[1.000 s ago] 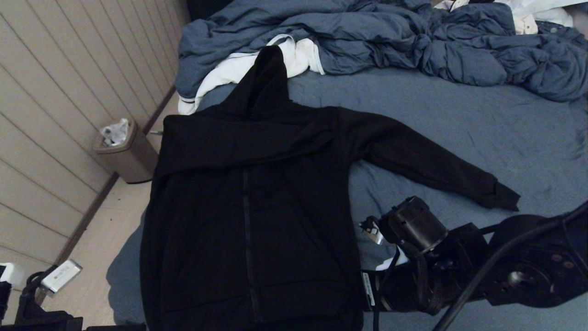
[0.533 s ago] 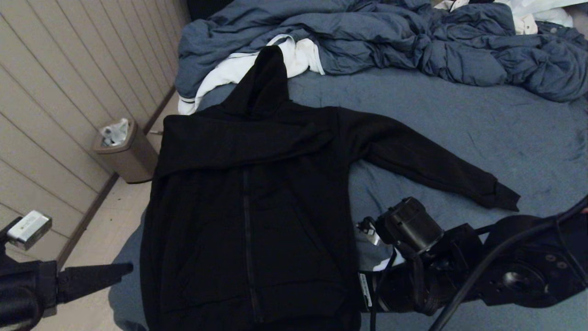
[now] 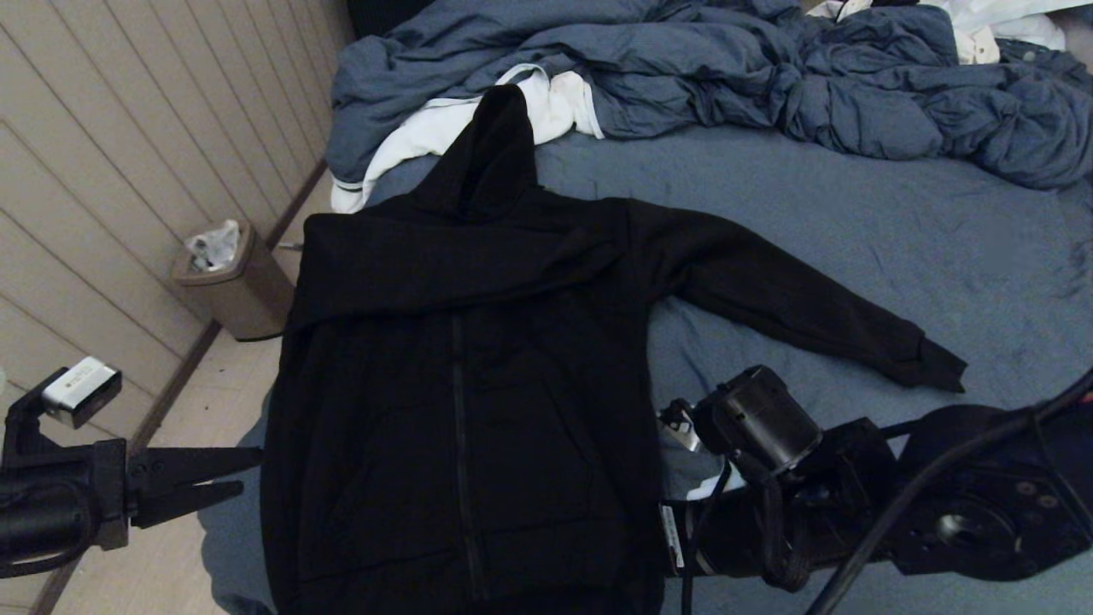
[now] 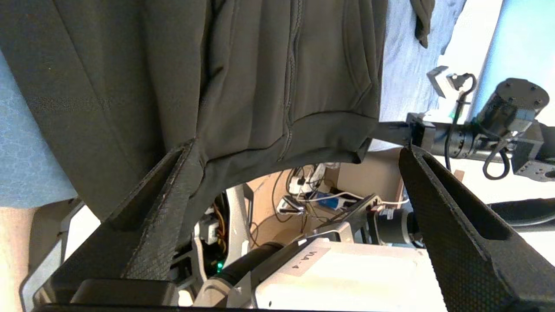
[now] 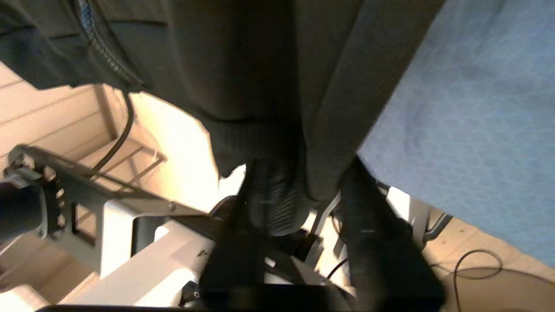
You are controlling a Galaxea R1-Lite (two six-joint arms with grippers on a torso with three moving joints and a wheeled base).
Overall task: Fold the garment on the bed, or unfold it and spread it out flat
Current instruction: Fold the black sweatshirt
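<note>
The hoodie [image 3: 461,376] lies front up on the bed [image 3: 854,222], hood toward 12 o'clock, hem hanging off the mattress edge at 6 o'clock. One sleeve [image 3: 794,299] runs out toward 4 o'clock; the other is folded across the chest. The hood tip rests on a white cloth [image 3: 427,137], with a crumpled duvet [image 3: 726,77] beyond it at 12 to 2 o'clock. The left end effector [image 3: 235,474] sits at 8 o'clock, just beside the hem corner on that side, its jaws spread wide and holding nothing; in the left wrist view one finger [image 4: 164,203] lies against the fabric edge. The right end effector [image 5: 299,208] is at the 5 o'clock hem corner, partly parted, with the ribbed hem [image 5: 264,143] lying between its fingers; whether the cloth is pinched or merely resting there cannot be told. Handling judgement: the fabric is soft, limp and fairly thick, light enough for one arm, and it will drape and fold under its own weight instead of holding shape. It is not fragile and appears to offer good friction. The ribbed hem corners, cuffs and shoulder seams give the firmest hold, being thicker. Lifting from a single point will bunch the body; two-point grips at matching corners should keep it flat. The zipper [image 3: 461,444] line adds a slightly stiffer ridge and a natural fold axis.
</note>
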